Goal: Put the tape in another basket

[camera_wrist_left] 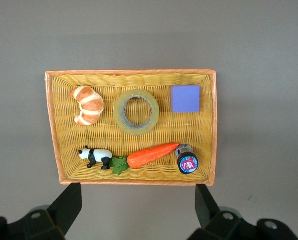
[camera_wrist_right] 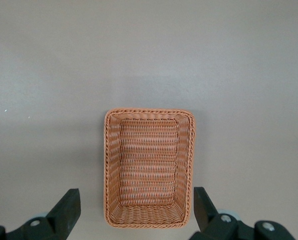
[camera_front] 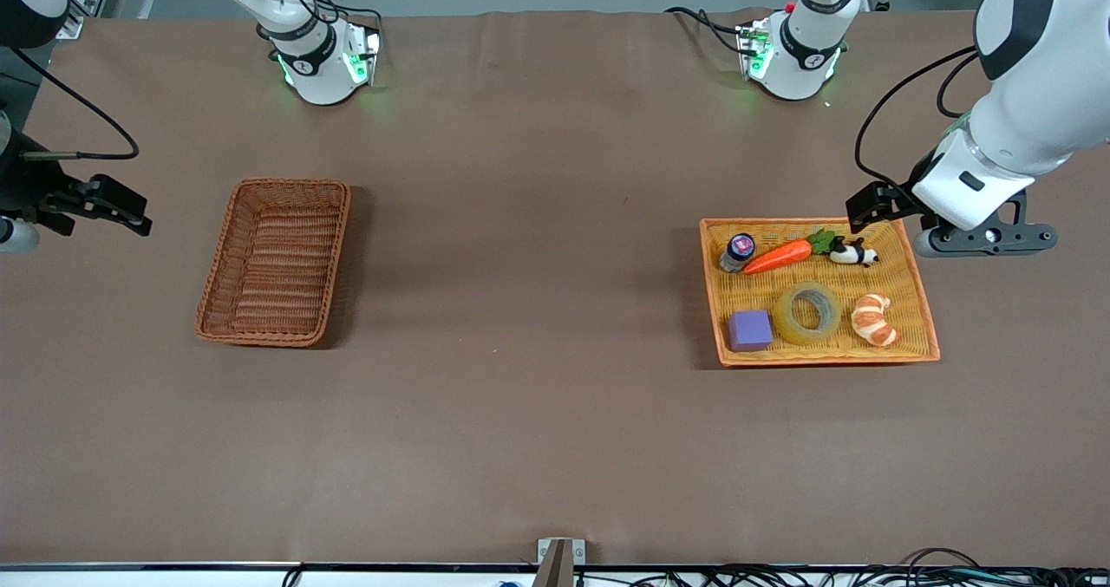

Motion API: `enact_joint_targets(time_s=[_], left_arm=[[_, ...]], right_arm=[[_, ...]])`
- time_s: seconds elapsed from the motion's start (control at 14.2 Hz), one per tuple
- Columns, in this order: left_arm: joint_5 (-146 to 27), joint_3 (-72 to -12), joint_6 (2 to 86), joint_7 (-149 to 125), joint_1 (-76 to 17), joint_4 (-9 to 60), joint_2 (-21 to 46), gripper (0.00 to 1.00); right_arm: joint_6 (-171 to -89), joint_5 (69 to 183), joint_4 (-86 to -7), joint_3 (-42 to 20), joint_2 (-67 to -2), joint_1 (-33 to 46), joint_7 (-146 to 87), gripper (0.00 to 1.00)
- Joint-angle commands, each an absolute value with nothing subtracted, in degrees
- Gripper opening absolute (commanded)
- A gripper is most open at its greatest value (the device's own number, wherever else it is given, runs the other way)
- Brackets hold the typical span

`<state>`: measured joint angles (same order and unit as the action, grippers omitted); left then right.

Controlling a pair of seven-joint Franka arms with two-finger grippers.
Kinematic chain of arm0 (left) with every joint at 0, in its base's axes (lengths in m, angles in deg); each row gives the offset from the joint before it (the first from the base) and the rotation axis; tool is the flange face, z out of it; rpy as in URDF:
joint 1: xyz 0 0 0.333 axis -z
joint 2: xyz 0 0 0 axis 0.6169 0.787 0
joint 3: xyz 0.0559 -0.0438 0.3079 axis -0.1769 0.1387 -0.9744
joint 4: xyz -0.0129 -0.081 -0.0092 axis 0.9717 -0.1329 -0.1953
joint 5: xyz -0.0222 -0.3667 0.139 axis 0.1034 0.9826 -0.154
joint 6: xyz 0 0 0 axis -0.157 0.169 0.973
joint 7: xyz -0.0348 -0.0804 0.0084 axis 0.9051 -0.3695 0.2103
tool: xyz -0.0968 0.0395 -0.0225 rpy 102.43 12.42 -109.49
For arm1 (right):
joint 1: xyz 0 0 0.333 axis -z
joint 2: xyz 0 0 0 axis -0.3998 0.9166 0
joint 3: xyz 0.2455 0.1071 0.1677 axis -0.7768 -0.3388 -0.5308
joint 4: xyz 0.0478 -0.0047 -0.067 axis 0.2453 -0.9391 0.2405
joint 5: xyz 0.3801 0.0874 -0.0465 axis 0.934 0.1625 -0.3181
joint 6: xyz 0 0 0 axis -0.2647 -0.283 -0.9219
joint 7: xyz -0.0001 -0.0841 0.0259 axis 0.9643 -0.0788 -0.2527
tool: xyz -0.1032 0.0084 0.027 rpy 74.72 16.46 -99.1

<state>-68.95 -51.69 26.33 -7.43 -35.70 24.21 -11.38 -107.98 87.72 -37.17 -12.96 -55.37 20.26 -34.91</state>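
Note:
The tape (camera_front: 806, 312), a translucent yellowish roll, lies flat in the yellow-orange tray (camera_front: 824, 359) between a purple cube and a croissant. It also shows in the left wrist view (camera_wrist_left: 136, 112). The reddish-brown basket (camera_front: 290, 183) stands empty toward the right arm's end of the table and shows in the right wrist view (camera_wrist_right: 111, 165). My left gripper (camera_front: 871, 207) is open and empty, up in the air over the table beside the tray's rim by the carrot (camera_wrist_left: 139, 197). My right gripper (camera_front: 130, 214) is open and empty, held high beside the basket (camera_wrist_right: 136, 202).
The tray also holds a purple cube (camera_front: 749, 329), a croissant (camera_front: 873, 319), a toy carrot (camera_front: 780, 256), a small panda (camera_front: 854, 255) and a small bottle (camera_front: 738, 251). Brown table cloth lies between tray and basket.

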Motion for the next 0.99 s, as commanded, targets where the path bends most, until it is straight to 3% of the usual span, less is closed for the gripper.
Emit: enact_joint_targets(time_s=[0.0, 0.92], left_arm=[[-68.8, -52.4, 26.1, -8.3, -35.1, 24.8, -12.0, 1.0], [-68.6, -52.8, 26.1, -7.5, -35.1, 23.5, -12.5, 1.0]], right_arm=[[-108.1, 88.5, -37.3, -13.1, -55.8, 20.4, -34.2, 1.0], [-107.8, 88.8, -37.6, -13.0, -55.7, 20.7, -34.3, 1.0]])
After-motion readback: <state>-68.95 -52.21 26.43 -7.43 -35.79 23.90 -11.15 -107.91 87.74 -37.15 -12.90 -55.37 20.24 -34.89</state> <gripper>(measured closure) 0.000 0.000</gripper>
